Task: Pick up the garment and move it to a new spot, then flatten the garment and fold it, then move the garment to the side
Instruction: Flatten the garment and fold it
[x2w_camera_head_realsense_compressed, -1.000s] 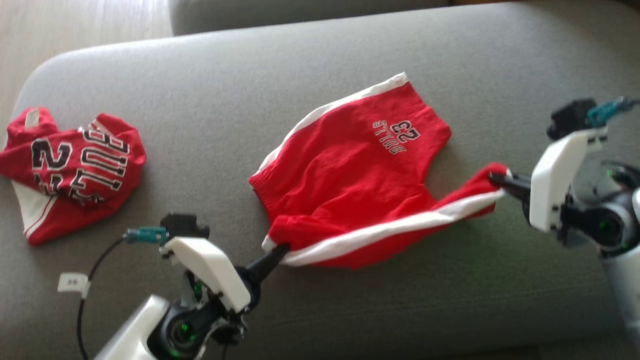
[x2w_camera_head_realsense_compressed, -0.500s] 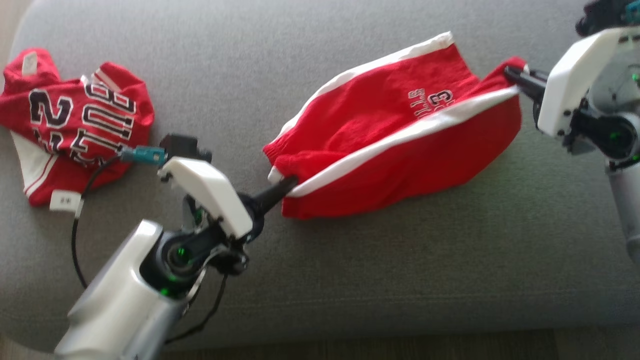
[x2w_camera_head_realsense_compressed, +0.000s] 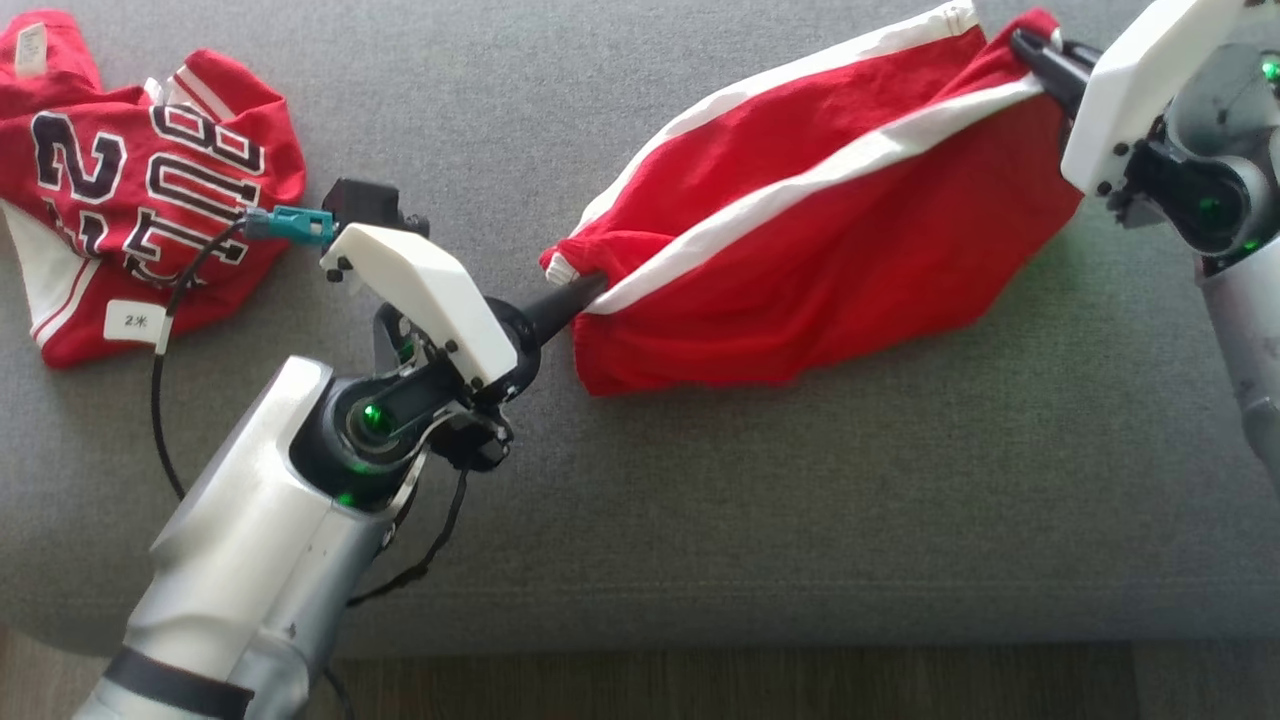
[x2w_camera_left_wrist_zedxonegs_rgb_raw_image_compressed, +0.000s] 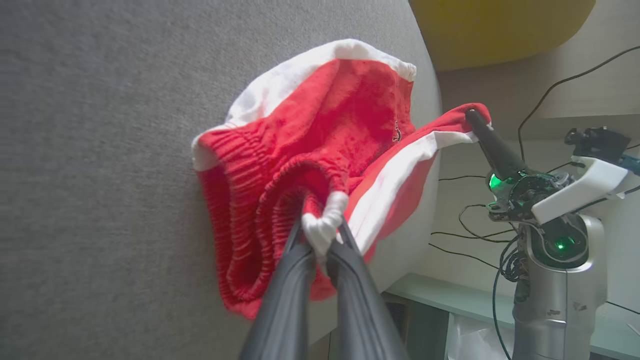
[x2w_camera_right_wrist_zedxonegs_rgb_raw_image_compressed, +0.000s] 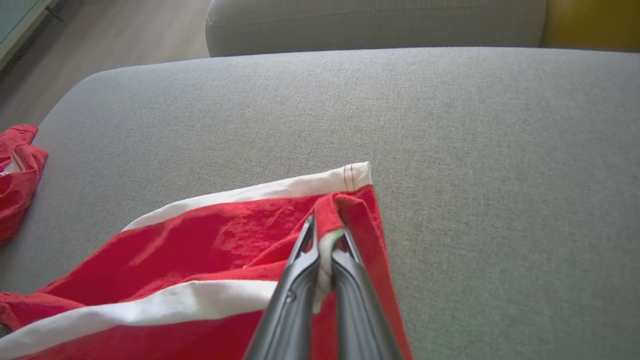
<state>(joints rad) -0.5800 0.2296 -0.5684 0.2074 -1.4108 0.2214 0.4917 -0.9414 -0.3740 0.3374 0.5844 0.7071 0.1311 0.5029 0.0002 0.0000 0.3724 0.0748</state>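
I am looking down on a broad grey fabric sofa cushion (x2w_camera_head_realsense_compressed: 800, 520) with a fine woven texture. A strip of wooden floor (x2w_camera_right_wrist_zedxonegs_rgb_raw_image_compressed: 125, 25) lies beyond its rounded corner, and a second grey cushion (x2w_camera_right_wrist_zedxonegs_rgb_raw_image_compressed: 375, 20) sits behind it. In the left wrist view a yellow rounded shape (x2w_camera_left_wrist_zedxonegs_rgb_raw_image_compressed: 500, 25) sits past the cushion's far edge, with pale wall and loose cables behind the right arm. A pair of red shorts (x2w_camera_head_realsense_compressed: 820, 270) with white side stripes hangs stretched between my two claws over the right half of the cushion. Its lower edge sags toward the fabric. The left claw (x2w_camera_head_realsense_compressed: 590, 290) is closed tight on the gathered elastic waistband at a white corner. The right claw (x2w_camera_head_realsense_compressed: 1020, 42) is pinched shut on the leg hem where the white stripe ends. Well apart, at the cushion's left end, lies a crumpled red jersey (x2w_camera_head_realsense_compressed: 130, 190). It has large dark, white-edged letters beginning BUL and a numeral 2. A small white tag (x2w_camera_head_realsense_compressed: 135, 320) on the left arm's black cable (x2w_camera_head_realsense_compressed: 160, 420) reads 2, followed by a mark I cannot make out.
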